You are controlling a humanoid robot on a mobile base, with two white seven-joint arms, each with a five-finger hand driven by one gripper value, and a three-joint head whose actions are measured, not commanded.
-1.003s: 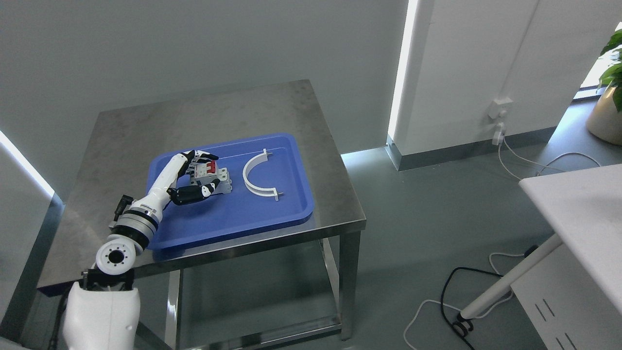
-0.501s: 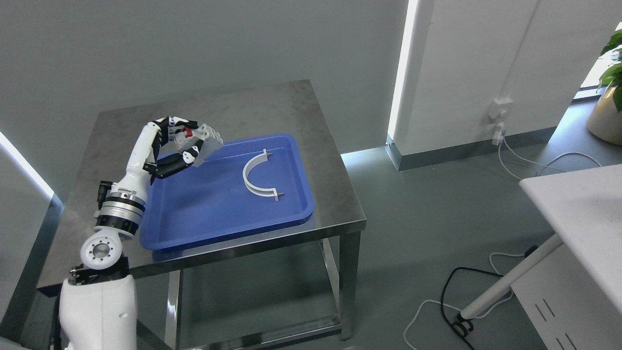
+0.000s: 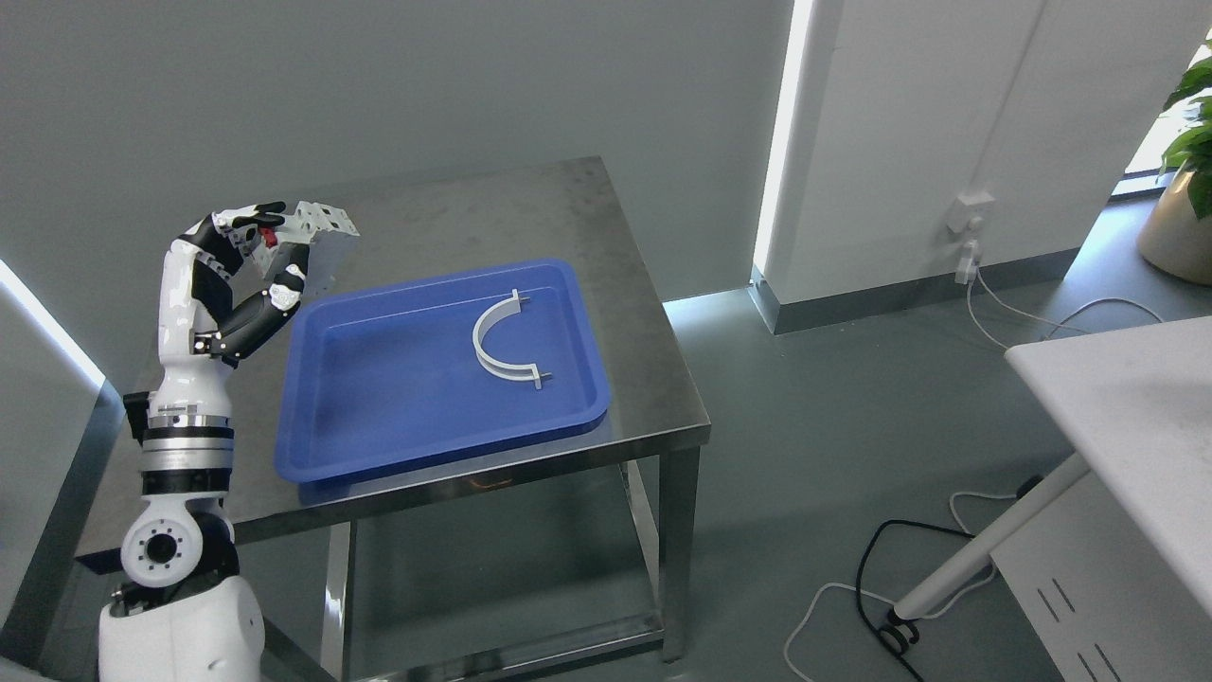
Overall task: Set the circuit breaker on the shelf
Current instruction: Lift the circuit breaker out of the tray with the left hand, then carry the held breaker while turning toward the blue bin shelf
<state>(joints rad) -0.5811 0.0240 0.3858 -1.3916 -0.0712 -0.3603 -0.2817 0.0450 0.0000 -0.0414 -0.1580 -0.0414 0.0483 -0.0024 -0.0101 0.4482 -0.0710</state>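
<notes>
My left hand (image 3: 270, 248) is shut on the circuit breaker (image 3: 317, 239), a grey-white block with a red switch. It holds the breaker in the air, above the steel table's (image 3: 454, 213) left part and left of the blue tray (image 3: 398, 417). The forearm stands nearly upright at the picture's left. The fingers wrap the top and the thumb presses from below. My right arm is out of view. No shelf shows apart from the table's lower steel level (image 3: 530, 644).
A white curved plastic piece (image 3: 497, 346) lies in the tray's right half. A white desk (image 3: 1127, 417) with a slanted leg stands at the right. Cables (image 3: 871, 578) lie on the floor. A potted plant (image 3: 1184, 189) stands at the far right.
My left hand lifted the circuit breaker out of the tray and carried it up and to the left, clear of the tray. The camera shifted slightly.
</notes>
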